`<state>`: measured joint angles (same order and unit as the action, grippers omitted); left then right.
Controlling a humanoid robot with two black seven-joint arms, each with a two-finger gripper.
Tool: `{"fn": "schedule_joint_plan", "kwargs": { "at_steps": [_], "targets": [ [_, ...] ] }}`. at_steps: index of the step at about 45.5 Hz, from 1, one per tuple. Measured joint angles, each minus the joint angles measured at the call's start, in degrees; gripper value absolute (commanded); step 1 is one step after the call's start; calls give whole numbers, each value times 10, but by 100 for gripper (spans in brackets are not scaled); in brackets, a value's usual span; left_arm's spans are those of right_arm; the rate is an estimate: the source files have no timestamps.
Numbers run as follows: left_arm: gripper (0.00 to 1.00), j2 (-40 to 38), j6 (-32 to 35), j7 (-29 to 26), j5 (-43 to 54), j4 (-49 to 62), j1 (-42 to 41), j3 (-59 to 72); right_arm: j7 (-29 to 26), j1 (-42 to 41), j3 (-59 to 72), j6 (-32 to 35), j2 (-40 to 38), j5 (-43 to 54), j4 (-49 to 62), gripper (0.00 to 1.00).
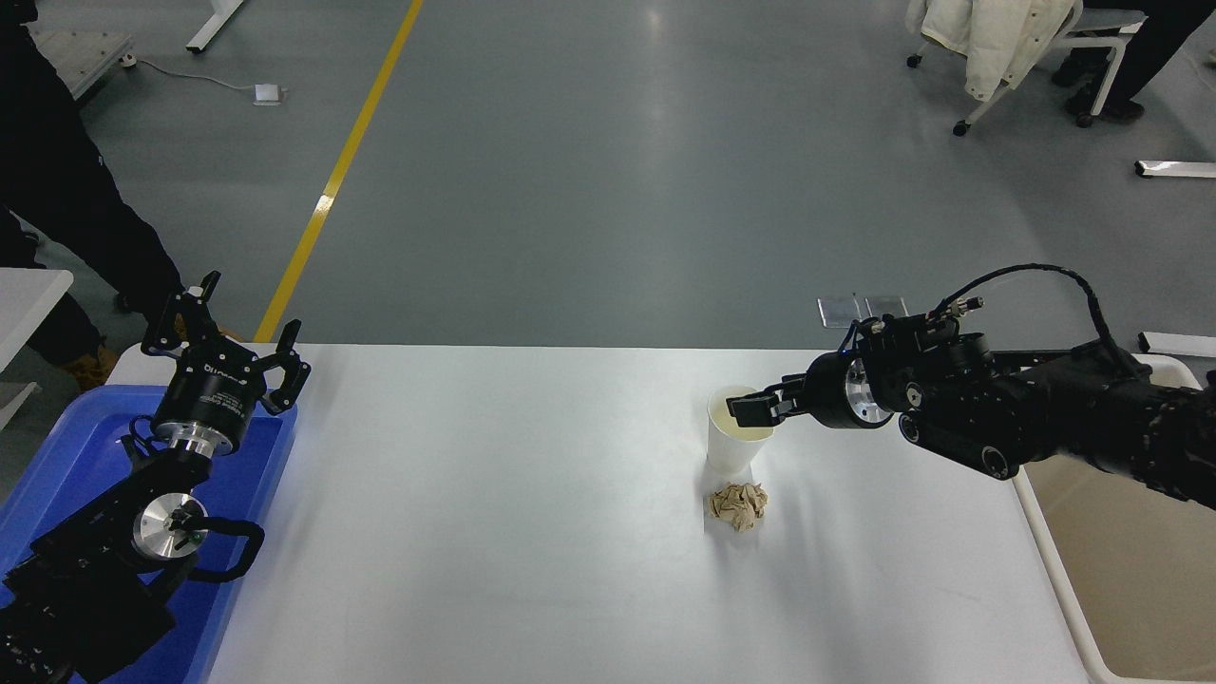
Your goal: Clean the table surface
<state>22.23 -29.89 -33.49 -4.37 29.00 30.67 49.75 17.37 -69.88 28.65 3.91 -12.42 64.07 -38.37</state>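
Cup (733, 454) upright on table surface (494, 532); right claw (752, 410) at rim, grip state unclear.

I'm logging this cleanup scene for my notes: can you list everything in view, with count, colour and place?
table surface: one, white, fills the lower middle
paper cup: one, white, upright, right of centre on the table
crumpled paper: one, tan, just in front of the cup
tray: one, blue, at the table's left end
bin: one, beige, at the table's right end
floor line: one, yellow, beyond the table
chair with pale coat: one, top right
people: two, dark clothes, left edge and top right
left gripper: black, open, parked over the tray
right gripper: black, at the cup's rim
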Motion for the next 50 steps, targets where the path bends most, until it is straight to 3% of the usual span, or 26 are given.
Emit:
{"fn": "schedule_joint_plan", "kwargs": {
  "at_steps": [6,13,18,22,29,35,41,50],
  "targets": [
    [100,0,0,0,0,0,0,0,0,11,1,0,6,-1,14,65],
    [100,0,0,0,0,0,0,0,1,23,1,-2,12,-2,33,54],
    [100,0,0,0,0,0,0,0,1,30,1,-3,16,-2,45,36],
    [100,0,0,0,0,0,0,0,1,34,1,-3,19,-2,54,29],
    [100,0,0,0,0,0,0,0,2,39,1,-2,22,-3,62,27],
    [100,0,0,0,0,0,0,0,3,41,1,-1,23,-3,66,19],
    [100,0,0,0,0,0,0,0,5,43,1,-1,23,-3,69,1],
    [100,0,0,0,0,0,0,0,18,45,1,-1,24,-3,72,0]
  ]
}}
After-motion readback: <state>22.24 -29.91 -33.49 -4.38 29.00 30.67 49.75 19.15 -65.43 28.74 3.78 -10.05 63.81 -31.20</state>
